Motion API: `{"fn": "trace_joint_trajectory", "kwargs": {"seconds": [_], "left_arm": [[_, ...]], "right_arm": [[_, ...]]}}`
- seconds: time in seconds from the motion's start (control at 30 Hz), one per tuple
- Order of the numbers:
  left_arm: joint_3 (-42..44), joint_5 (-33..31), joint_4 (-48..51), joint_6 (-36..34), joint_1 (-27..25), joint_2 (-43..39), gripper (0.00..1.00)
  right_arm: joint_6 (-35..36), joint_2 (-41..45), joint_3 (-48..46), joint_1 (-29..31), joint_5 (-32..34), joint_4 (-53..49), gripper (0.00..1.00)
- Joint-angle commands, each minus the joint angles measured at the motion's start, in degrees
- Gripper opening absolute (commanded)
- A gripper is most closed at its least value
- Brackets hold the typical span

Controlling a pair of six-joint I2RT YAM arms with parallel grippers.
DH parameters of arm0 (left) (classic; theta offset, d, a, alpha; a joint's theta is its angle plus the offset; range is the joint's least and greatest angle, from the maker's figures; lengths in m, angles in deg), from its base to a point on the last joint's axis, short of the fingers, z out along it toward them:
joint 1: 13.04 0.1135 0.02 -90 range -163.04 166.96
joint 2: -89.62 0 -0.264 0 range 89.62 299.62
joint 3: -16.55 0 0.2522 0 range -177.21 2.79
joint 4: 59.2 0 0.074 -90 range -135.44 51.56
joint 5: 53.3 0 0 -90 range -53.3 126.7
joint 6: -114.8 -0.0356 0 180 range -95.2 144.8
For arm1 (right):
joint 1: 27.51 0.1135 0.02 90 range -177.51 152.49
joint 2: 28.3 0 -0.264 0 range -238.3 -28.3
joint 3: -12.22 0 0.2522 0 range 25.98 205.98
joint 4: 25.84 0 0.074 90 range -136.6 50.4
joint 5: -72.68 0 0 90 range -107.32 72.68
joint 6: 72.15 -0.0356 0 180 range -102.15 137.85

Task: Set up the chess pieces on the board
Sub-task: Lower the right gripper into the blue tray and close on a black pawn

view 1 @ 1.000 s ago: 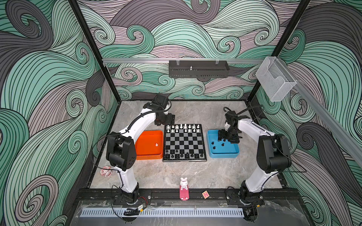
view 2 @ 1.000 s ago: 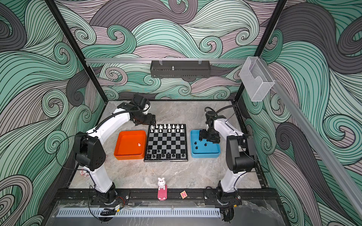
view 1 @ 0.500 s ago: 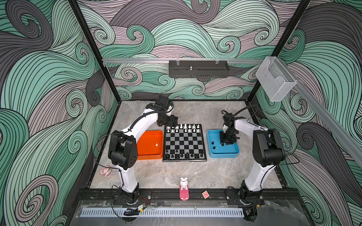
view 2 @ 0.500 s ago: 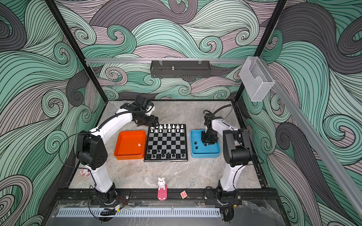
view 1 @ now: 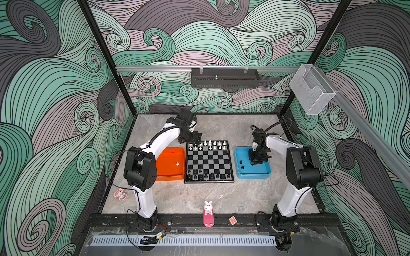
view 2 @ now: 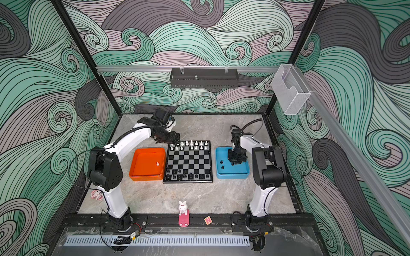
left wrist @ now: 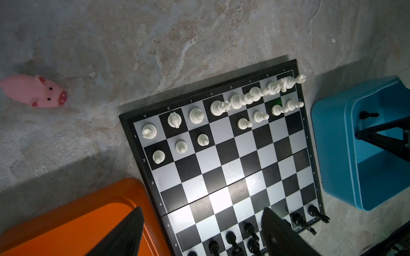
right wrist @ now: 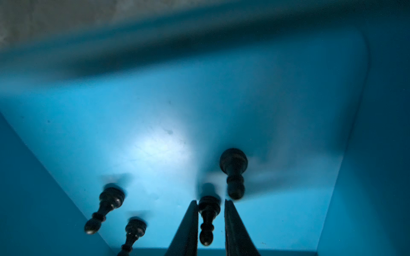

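The board (view 1: pixel 209 163) lies mid-table between two trays. White chess pieces (view 1: pixel 209 145) fill its far rows; black ones (view 1: pixel 208 176) stand along the near rows. My left gripper (view 1: pixel 193 140) hovers open over the board's far left corner; in the left wrist view its fingers (left wrist: pixel 124 232) stand wide apart with nothing between. My right gripper (right wrist: pixel 210 204) is down inside the blue tray (view 1: pixel 253 176), closing on an upright black pawn (right wrist: pixel 207 219). Three more black pieces (right wrist: pixel 234 172) stand around it. One white pawn (view 1: pixel 177 164) lies in the orange tray (view 1: pixel 169 175).
A pink pig toy (left wrist: pixel 35 90) lies on the table beyond the board's far left corner. A white bunny figure (view 1: pixel 208 208) and a small lettered block (view 1: pixel 232 220) sit at the front rail. A pink figurine (view 1: pixel 119 194) lies by the left arm's base.
The right gripper has dropped into the blue tray and is closing round a black pawn. The left gripper has shifted right toward the board's far left corner, still open.
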Motion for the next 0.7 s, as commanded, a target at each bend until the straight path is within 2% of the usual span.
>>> {"fn": "trace_joint_trajectory", "kwargs": {"seconds": [0.0, 0.3, 0.67], "left_arm": [[-0.92, 0.46, 0.40, -0.44, -0.14, 0.86, 0.86], [-1.36, 0.19, 1.02, -0.35, -0.12, 1.82, 0.86], [-1.27, -0.33, 1.10, 0.83, 0.54, 1.84, 0.86]], "right_arm": [[0.54, -0.53, -0.04, 0.25, -0.75, -0.71, 0.21], [1.15, 1.21, 1.65, 1.39, 0.77, -3.05, 0.16], [1.16, 4.53, 3.96, 2.93, 1.10, -5.82, 0.14]]}}
